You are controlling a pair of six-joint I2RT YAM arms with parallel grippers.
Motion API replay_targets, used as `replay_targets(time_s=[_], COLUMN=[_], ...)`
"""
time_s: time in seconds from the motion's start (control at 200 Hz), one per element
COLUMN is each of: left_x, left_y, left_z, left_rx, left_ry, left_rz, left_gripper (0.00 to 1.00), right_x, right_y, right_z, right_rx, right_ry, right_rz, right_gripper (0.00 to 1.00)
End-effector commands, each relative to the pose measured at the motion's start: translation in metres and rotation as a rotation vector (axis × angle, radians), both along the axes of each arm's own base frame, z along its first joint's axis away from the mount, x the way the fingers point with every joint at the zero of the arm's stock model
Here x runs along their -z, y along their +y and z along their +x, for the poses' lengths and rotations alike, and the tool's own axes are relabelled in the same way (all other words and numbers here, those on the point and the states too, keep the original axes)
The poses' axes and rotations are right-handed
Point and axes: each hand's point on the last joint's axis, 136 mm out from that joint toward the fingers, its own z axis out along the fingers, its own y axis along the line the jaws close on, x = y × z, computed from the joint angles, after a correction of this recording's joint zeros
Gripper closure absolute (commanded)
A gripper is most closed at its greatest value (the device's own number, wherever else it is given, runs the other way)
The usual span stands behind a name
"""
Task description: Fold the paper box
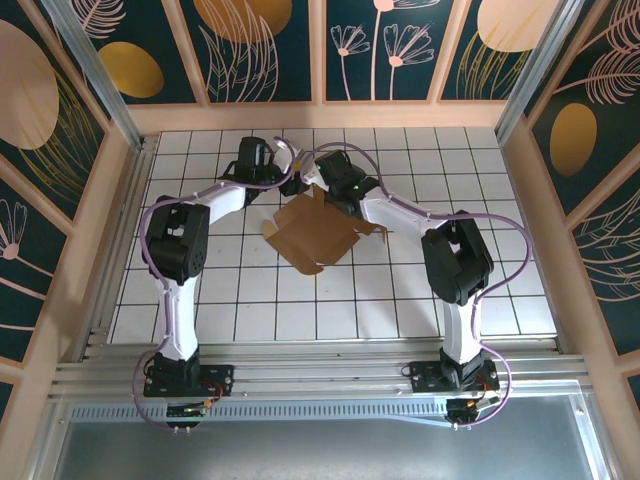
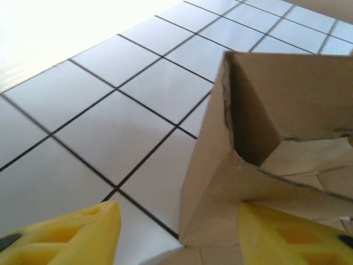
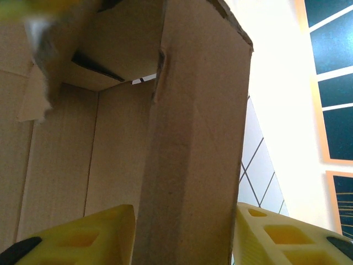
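The white tiled table (image 1: 480, 290) carries the paper box (image 1: 318, 240) near its middle. The box is half formed and turned like a diamond, with corners toward 12, 3, 6 and 9 o'clock, so we read no clear long axis in it. Both arms reach to its far side, the left one meeting it at about 11 o'clock and the right one at about 12 to 1 o'clock, and neither is plainly nearer.

The right gripper (image 3: 185, 221) is part open around an upright cardboard wall, a yellow finger (image 3: 88, 237) to each side. The left gripper (image 2: 176, 232) stands wide. A raised corner of the box rises at its 1 o'clock, close against the right-hand finger (image 2: 292, 237), while bare tile shows between the cardboard and the other finger. We judge the next fold turns on that corner: the left jaws are astride it but not gripping.
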Motion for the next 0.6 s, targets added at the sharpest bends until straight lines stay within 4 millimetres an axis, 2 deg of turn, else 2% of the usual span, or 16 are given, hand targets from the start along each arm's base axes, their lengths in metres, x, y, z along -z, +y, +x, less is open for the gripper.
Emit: replay_targets(time_s=[0.0,0.265,0.596], left_x=[0.008,0.011,0.015], left_y=[-0.016,-0.029,-0.045], left_z=[-0.018,-0.010,0.004], left_rx=[0.188,0.269,0.327], left_ry=[-0.027,-0.037,0.030], left_rz=[-0.005,-0.040,-0.091], left_gripper=[0.41,0.42,0.49], right_x=[0.008,0.007,0.013], right_y=[0.003,0.002,0.007], right_z=[-0.012,-0.012,-0.017], right_rx=[-0.030,-0.036,-0.055], right_ry=[0.061,0.062,0.096], right_rz=[-0.003,0.001,0.033], right_gripper=[0.51,0.51,0.51])
